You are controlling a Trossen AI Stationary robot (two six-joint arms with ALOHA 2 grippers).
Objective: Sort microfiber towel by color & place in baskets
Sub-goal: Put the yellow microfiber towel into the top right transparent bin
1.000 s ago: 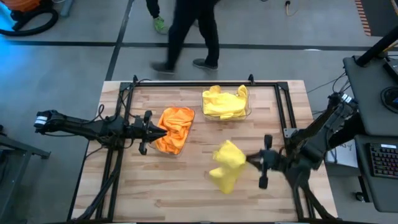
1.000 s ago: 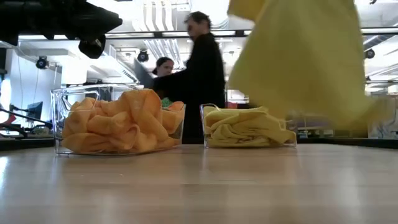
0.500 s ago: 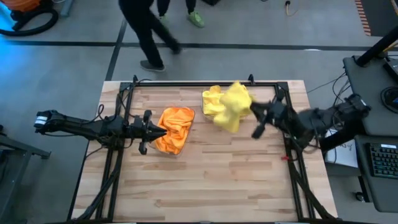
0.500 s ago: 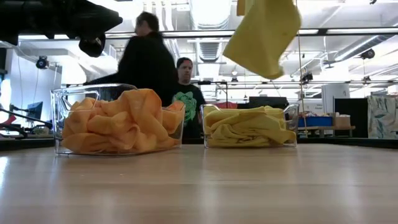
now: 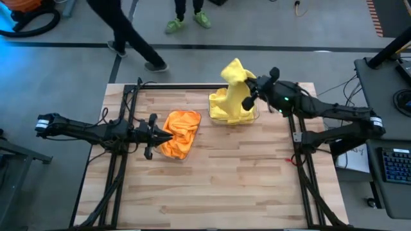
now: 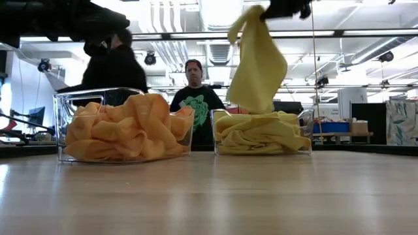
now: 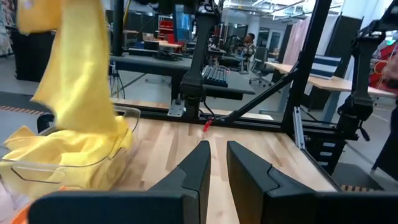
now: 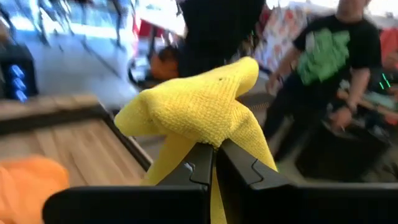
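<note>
Bright yellow microfiber towel (image 5: 236,86), bunched at its top corner, pinched in closed right gripper (image 5: 252,92), hanging lengthwise straight down below it, into clear basket (image 6: 305,124) of yellow towels.

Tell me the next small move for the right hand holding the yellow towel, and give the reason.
Probably lower a little, then open. The right hand is shut on the yellow towel, which hangs above the basket of yellow towels with its bottom edge just reaching the pile, so releasing there should drop it inside. The left hand waits by the orange basket.
</note>
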